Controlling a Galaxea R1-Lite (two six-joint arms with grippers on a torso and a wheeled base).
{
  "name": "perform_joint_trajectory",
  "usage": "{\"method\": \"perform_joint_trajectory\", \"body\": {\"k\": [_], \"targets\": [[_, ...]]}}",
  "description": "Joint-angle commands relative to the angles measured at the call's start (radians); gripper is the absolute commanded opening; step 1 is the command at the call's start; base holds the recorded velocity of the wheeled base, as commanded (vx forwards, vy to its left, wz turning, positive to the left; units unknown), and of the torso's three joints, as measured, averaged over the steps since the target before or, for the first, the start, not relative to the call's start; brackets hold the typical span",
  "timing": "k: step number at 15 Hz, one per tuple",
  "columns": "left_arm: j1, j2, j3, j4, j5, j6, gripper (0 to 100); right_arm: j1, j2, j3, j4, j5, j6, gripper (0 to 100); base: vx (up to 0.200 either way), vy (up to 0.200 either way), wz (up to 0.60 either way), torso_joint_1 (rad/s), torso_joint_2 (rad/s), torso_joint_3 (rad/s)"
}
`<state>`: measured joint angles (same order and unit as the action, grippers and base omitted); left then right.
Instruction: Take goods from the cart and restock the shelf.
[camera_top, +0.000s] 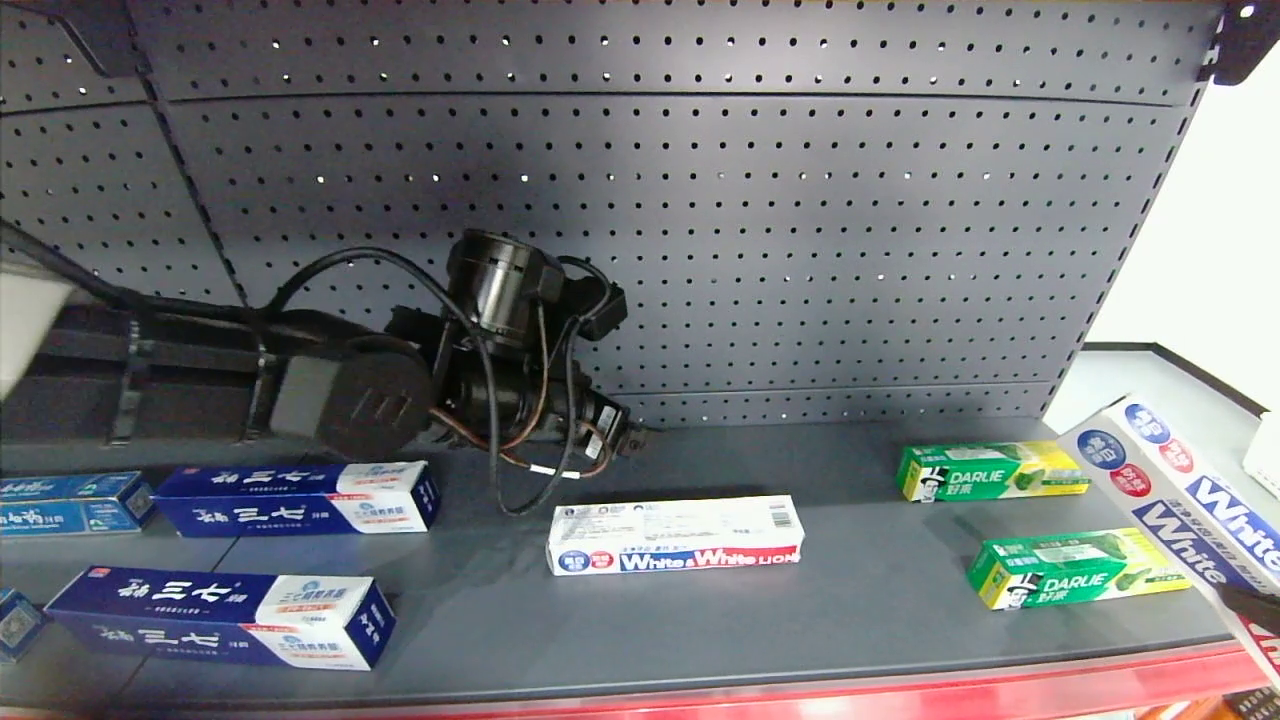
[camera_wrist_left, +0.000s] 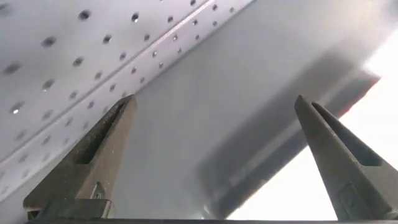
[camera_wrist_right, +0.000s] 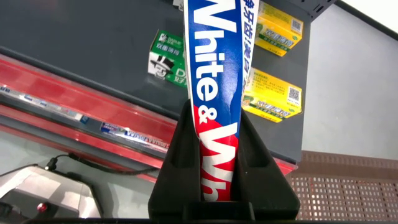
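A white, blue and red toothpaste box hangs tilted at the shelf's right end, held in my right gripper, which is shut on the box low down. A matching box lies flat mid-shelf. My left arm's wrist hovers over the back of the grey shelf, left of centre. My left gripper is open with nothing between its fingers, facing the pegboard and the bare shelf floor.
Two green boxes lie at the right, just beside the held box. Four blue boxes lie at the left. A red strip runs along the shelf's front edge. The pegboard backs the shelf.
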<state>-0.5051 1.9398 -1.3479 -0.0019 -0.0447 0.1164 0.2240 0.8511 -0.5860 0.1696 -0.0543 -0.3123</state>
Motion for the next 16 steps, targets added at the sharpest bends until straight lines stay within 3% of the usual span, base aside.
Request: {"method": "perform_joint_trajectory", "body": {"k": [1,7,10,15,16], "targets": [[-0.007,-0.151,0.101,0.010,-0.001,0.000,100,0.000,0.023,0.000,-0.007,-0.001,-0.001,0,0.000,0.000,0.00,0.000,0.00,0.000],[-0.093,-0.303,0.292,0.002,-0.011,-0.003,100,0.009,0.056,-0.003,-0.009,-0.004,-0.002,0,0.000,0.000,0.00,0.000,0.00,0.000],[-0.096,-0.294,0.296,-0.001,-0.080,-0.001,100,0.009,0.056,-0.003,-0.009,-0.004,-0.002,0,0.000,0.000,0.00,0.000,0.00,0.000],[-0.098,-0.219,0.283,0.000,-0.090,0.008,100,0.006,0.054,-0.006,-0.009,-0.006,-0.002,0,0.000,0.000,0.00,0.000,0.00,0.000],[-0.098,-0.213,0.283,-0.001,-0.132,0.009,100,0.006,0.056,-0.008,-0.009,-0.006,-0.002,0,0.000,0.000,0.00,0.000,0.00,0.000]]}}
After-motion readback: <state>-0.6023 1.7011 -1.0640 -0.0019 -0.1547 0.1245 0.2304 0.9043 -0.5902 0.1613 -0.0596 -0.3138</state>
